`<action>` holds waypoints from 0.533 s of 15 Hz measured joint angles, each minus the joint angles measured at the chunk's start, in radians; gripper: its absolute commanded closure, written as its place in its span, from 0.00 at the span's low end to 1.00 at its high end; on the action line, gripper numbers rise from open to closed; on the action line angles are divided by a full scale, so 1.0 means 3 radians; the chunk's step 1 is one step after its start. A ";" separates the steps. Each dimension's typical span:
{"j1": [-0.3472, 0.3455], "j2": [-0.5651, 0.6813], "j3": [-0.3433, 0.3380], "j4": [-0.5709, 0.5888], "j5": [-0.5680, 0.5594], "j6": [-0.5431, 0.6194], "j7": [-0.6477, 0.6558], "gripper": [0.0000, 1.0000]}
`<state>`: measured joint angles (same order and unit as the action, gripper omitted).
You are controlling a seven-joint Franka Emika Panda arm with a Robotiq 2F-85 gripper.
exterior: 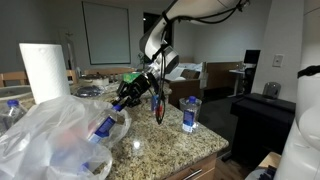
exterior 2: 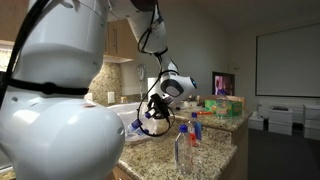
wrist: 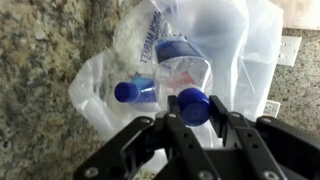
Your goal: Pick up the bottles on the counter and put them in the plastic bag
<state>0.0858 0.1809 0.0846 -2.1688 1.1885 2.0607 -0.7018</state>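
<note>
My gripper [wrist: 193,118] is shut on a clear bottle with a blue cap [wrist: 193,104]. I hold it over the open mouth of the crinkled plastic bag [wrist: 235,50]. Its body [wrist: 185,68] with a blue label points into the bag. Another blue-capped bottle [wrist: 130,92] lies inside the bag. In an exterior view the gripper [exterior: 128,97] hangs at the bag's [exterior: 50,135] right edge above a labelled bottle [exterior: 102,128]. One bottle [exterior: 190,113] stands upright on the granite counter [exterior: 170,145]. Two upright bottles [exterior 2: 183,148] [exterior 2: 195,128] show near the gripper [exterior 2: 155,108].
A tall white paper towel roll [exterior: 42,70] stands behind the bag. A bottle [exterior: 12,108] stands at the far left. A green box [exterior 2: 225,108] sits at the counter's far end. The counter edge [exterior: 215,150] drops off beside the upright bottle.
</note>
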 measured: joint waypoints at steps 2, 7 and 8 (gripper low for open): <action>0.0001 -0.0004 0.0014 0.0048 0.0184 0.0128 0.0016 0.91; 0.0153 -0.0006 0.0158 -0.0046 0.0850 0.0736 0.0016 0.91; 0.0218 -0.0006 0.0199 -0.0084 0.0973 0.0910 0.0016 0.91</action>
<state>0.1512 0.1791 0.1444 -2.1939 1.4805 2.3338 -0.6969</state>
